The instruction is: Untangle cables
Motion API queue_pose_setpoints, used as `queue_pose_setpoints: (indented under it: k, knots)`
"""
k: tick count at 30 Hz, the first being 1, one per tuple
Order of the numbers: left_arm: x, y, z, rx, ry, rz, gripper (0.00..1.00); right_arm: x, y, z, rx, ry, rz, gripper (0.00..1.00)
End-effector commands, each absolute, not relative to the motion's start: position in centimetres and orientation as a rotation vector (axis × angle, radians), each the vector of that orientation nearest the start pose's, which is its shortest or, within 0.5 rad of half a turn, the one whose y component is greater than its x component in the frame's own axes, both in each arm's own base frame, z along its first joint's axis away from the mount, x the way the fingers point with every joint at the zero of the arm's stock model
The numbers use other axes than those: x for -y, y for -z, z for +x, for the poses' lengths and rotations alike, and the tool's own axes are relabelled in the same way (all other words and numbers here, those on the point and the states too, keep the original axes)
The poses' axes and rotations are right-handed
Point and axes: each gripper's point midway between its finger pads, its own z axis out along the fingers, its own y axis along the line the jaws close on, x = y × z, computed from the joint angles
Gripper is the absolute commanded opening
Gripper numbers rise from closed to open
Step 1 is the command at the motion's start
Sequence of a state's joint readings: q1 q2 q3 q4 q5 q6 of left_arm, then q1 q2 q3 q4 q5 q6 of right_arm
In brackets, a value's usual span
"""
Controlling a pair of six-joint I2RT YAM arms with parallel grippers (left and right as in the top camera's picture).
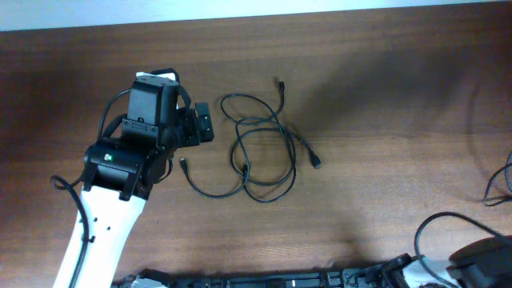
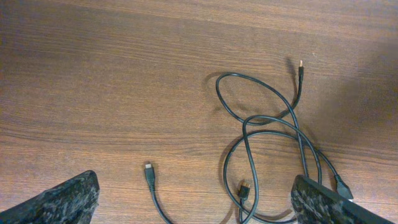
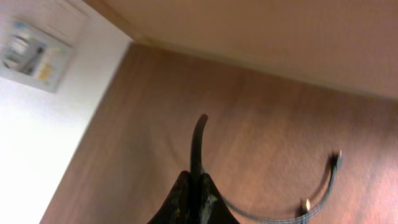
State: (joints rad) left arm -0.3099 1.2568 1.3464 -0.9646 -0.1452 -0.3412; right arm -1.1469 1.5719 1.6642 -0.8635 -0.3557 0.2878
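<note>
In the middle of the overhead frame lie the cables (image 1: 282, 128), on a brown wooden table (image 1: 384, 72). They are thin, black and limp. Four plug ends show, which makes two cords. Their loops overlap and cross several times in one loose tangle. One plug end (image 1: 282, 82) points toward the top of the frame. A second plug end (image 1: 316, 162) trails off to the lower right, and a third (image 1: 244, 168) lies inside the loops. The fourth (image 1: 183, 164) sits at the lower left on a tail that curves away from the tangle.

Two grippers belong to the rig. The left gripper (image 1: 202, 124) is just left of the tangle, near the fourth plug. Its jaws are spread wide and hold nothing. In its wrist view one finger (image 2: 62, 199) fills the lower left corner and the other overlaps a strand at the lower right. The right gripper (image 3: 198, 186) shows only in its own wrist view, with the jaws pressed together.

Bare wood stretches right of the tangle and above it up to the table's far edge along the top of the frame. One more dark cord (image 1: 498, 186) curls at the right edge, well apart.
</note>
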Motion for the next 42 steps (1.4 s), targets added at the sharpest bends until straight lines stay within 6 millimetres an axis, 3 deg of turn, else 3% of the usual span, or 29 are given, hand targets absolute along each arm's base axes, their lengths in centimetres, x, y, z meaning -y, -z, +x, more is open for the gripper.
queue_pose_setpoints:
  k: [1,7,12,14,16,18,19,21,25,28,32,34,36,40,42]
  knots:
    - [7.7,-26.2,32.5,-2.427,0.126,-0.109,0.99,37.4,-27.6,22.4,-1.850,0.014,1.434,0.04]
    - [7.7,-26.2,32.5,-2.427,0.126,-0.109,0.99,38.2,-24.8,18.7,-1.892,0.134,1.625,0.04]
    - [7.7,-26.2,32.5,-2.427,0.126,-0.109,0.99,38.0,-23.8,17.4,-1.914,0.180,1.687,0.04]
    - [7.7,-26.2,32.5,-2.427,0.126,-0.109,0.99,37.7,-23.0,17.3,-1.924,0.167,1.705,0.13]
    - [7.7,-26.2,32.5,-2.427,0.126,-0.109,0.99,37.5,-22.2,17.2,-1.935,0.158,1.717,0.39]
    - [7.7,-26.2,32.5,-2.427,0.126,-0.109,0.99,37.4,-21.7,17.2,-1.943,0.150,1.725,0.57]
    - [7.7,-26.2,32.5,-2.427,0.126,-0.109,0.99,37.3,-21.4,17.2,-1.944,0.147,1.728,0.73]
    - [7.7,-26.2,32.5,-2.427,0.126,-0.109,0.99,37.1,-21.1,17.2,-1.947,0.132,1.732,0.89]
    - [7.7,-26.2,32.5,-2.427,0.126,-0.109,0.99,36.3,-20.9,17.8,-1.959,0.059,1.722,0.98]
    - [7.7,-26.2,32.5,-2.427,0.126,-0.109,0.99,35.5,-20.9,18.9,-1.969,-0.020,1.692,0.99]
    - [7.7,-26.2,32.5,-2.427,0.126,-0.109,0.99,32.8,-20.1,21.9,-2.044,-0.175,1.592,0.99]
    - [7.7,-26.2,32.5,-2.427,0.126,-0.109,0.99,30.6,-19.5,24.0,-2.151,-0.233,1.442,0.99]
    - [7.7,-26.2,32.5,-2.427,0.126,-0.109,0.99,25.6,-18.1,28.2,-2.327,-0.339,1.179,0.99]
    - [7.7,-26.2,32.5,-2.427,0.126,-0.109,0.99,20.2,-17.6,31.8,-2.460,-0.399,0.954,0.99]
    - [7.7,-26.2,32.5,-2.427,0.126,-0.109,0.99,16.4,-17.5,33.6,-2.527,-0.441,0.828,0.99]
